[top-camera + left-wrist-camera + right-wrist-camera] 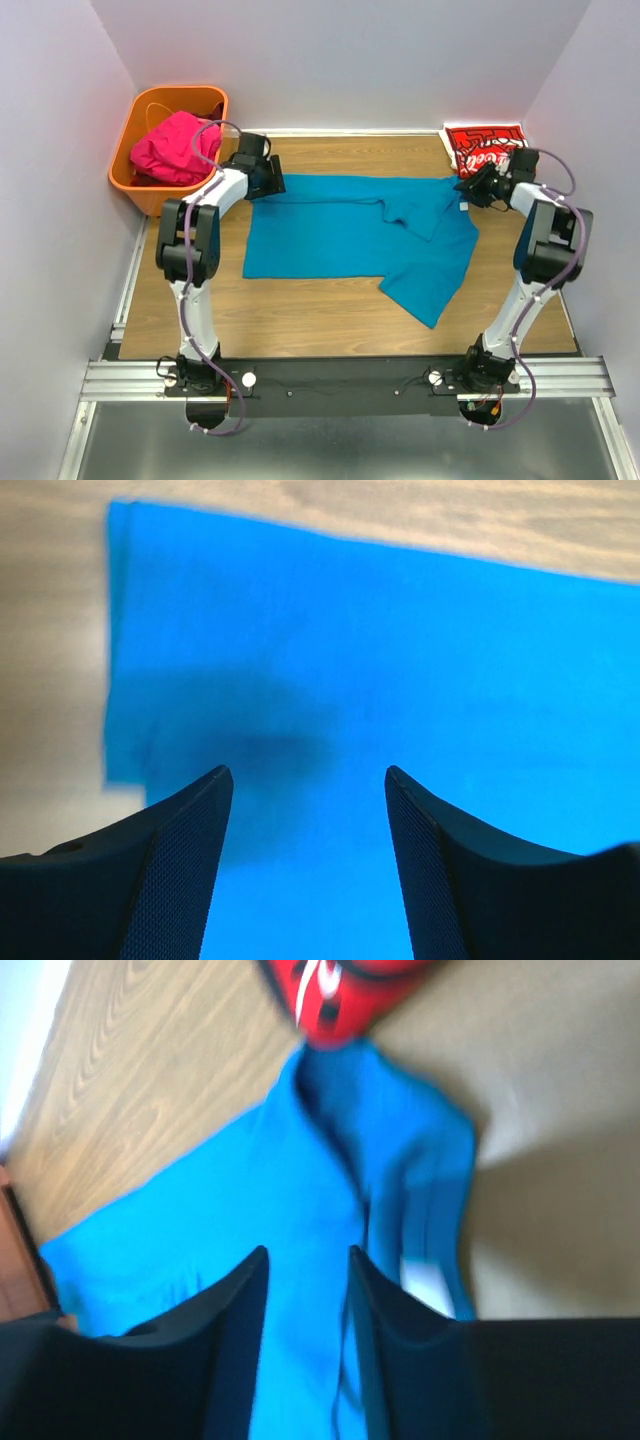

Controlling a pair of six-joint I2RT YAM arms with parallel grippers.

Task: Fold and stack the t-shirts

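Observation:
A teal-blue t-shirt (350, 235) lies spread across the wooden table, its right part folded and rumpled. My left gripper (268, 180) hovers over the shirt's far left corner. In the left wrist view this gripper (305, 772) is open, with only flat teal cloth (400, 660) beneath it. My right gripper (468, 188) is at the shirt's far right corner. In the blurred right wrist view its jaws (305, 1250) stand apart over bunched teal cloth (200, 1220). A red t-shirt (485, 148) with white script lies folded at the back right, and its edge (340, 990) shows from the right wrist. A magenta-pink t-shirt (175, 150) is heaped in the basket.
An orange plastic basket (180, 90) stands at the back left corner, on the wooden table (300, 310). Pale walls close in on three sides. The arms' metal mounting rail (340, 380) runs along the near edge.

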